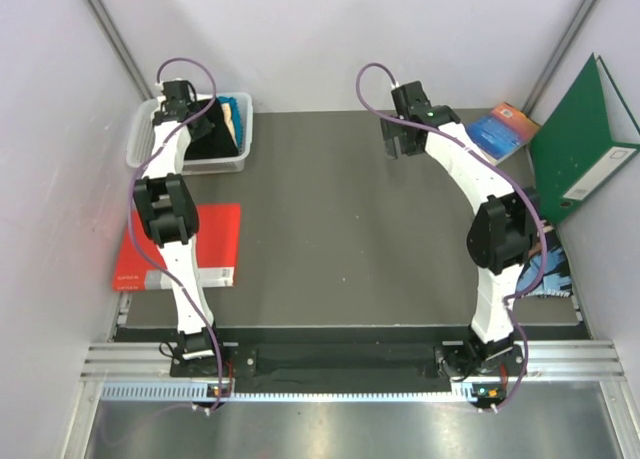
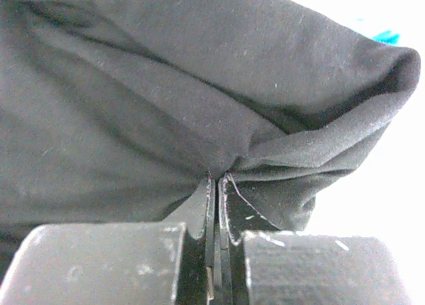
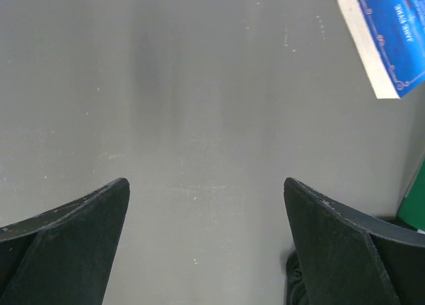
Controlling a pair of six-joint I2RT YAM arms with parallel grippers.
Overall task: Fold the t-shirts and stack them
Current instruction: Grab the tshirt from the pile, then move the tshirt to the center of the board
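A black t-shirt [image 1: 213, 139] lies in a clear plastic bin [image 1: 143, 135] at the table's far left, with teal-blue cloth [image 1: 232, 107] and cream cloth [image 1: 240, 127] beside it. My left gripper [image 1: 196, 117] reaches into the bin and is shut on a fold of the black t-shirt [image 2: 166, 119], pinched between its fingertips [image 2: 218, 179]. A sliver of teal cloth [image 2: 382, 36] shows beyond it. My right gripper [image 1: 398, 139] hangs open and empty above the bare grey mat [image 3: 206, 105] at the far middle; its fingers [image 3: 86, 225] stand wide apart.
A red book [image 1: 180, 245] lies at the left edge under the left arm. A blue book [image 1: 502, 131] lies at the far right, also in the right wrist view [image 3: 392, 32]. A green binder [image 1: 580, 144] leans on the right wall. A dark t-shirt lies by the right arm.
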